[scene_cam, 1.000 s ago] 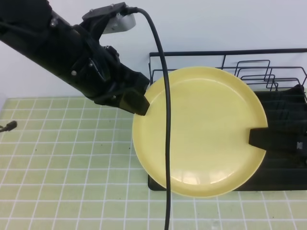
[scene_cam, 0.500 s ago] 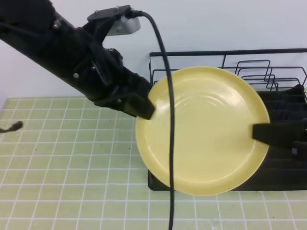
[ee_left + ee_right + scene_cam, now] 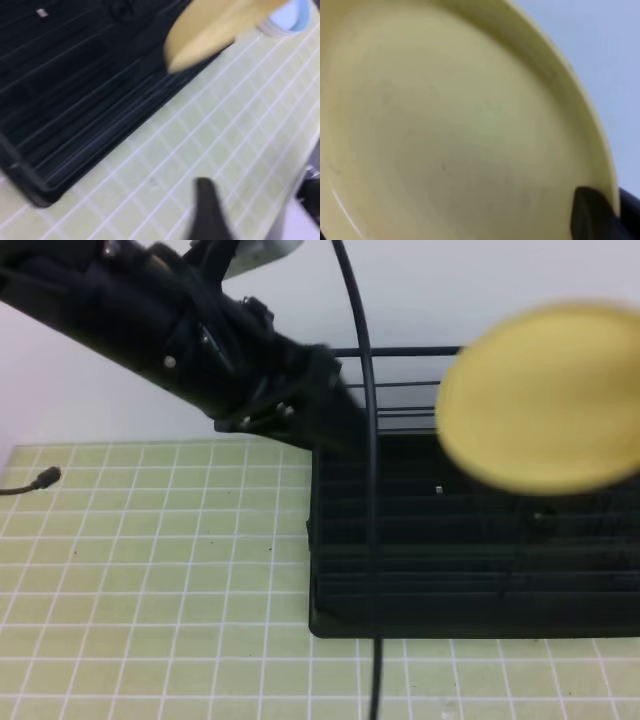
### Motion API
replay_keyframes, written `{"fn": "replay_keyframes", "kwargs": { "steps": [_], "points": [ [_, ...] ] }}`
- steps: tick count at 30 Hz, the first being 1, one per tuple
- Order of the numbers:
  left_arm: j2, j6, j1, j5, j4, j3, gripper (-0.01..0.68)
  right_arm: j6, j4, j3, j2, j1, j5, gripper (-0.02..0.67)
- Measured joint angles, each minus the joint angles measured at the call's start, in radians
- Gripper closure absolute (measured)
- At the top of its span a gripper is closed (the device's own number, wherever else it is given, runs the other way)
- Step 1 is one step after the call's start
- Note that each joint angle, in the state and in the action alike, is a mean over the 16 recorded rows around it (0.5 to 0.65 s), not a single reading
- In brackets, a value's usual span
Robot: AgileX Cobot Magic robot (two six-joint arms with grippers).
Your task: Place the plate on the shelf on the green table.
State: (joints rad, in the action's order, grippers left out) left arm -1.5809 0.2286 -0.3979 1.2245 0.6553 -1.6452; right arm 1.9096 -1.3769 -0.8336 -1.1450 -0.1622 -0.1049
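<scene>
Your right pincer (image 3: 600,215) grips the round pale-yellow plastic plate (image 3: 540,400) at its rim, up at two o'clock above the black wire rack (image 3: 470,540). Your left pincer's (image 3: 210,210) opening: cannot tell.

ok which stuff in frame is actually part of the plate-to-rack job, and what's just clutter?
In the job:
- plate, pale yellow, blurred, up over the rack's right side
- black wire rack
- green tiled table
- right gripper, a finger on the plate's rim
- left gripper, off the plate

Lying about:
- cable end at left on the tiles
- pale blue-rimmed object, too blurred to name
</scene>
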Motion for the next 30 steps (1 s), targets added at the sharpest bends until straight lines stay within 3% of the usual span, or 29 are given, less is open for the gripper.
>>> {"fn": "replay_keyframes", "kwargs": {
  "steps": [8, 15, 22, 30],
  "points": [
    [0.029, 0.011, 0.001, -0.021, -0.106, -0.012, 0.651, 0.305, -0.002, -0.221, -0.066, 0.001, 0.038, 0.631],
    [0.122, 0.017, 0.002, -0.126, -0.17, 0.025, 0.673, 0.356, 0.003, -0.324, -0.139, 0.001, -0.003, 0.631],
    [0.263, 0.016, 0.001, -0.341, -0.2, 0.179, 0.673, 0.212, 0.066, -0.34, -0.18, 0.005, -0.109, 0.632],
    [0.382, 0.013, -0.004, -0.589, -0.198, 0.443, 0.673, -0.173, 0.34, -0.346, -0.193, 0.047, -0.273, 0.632]
  ]
}}
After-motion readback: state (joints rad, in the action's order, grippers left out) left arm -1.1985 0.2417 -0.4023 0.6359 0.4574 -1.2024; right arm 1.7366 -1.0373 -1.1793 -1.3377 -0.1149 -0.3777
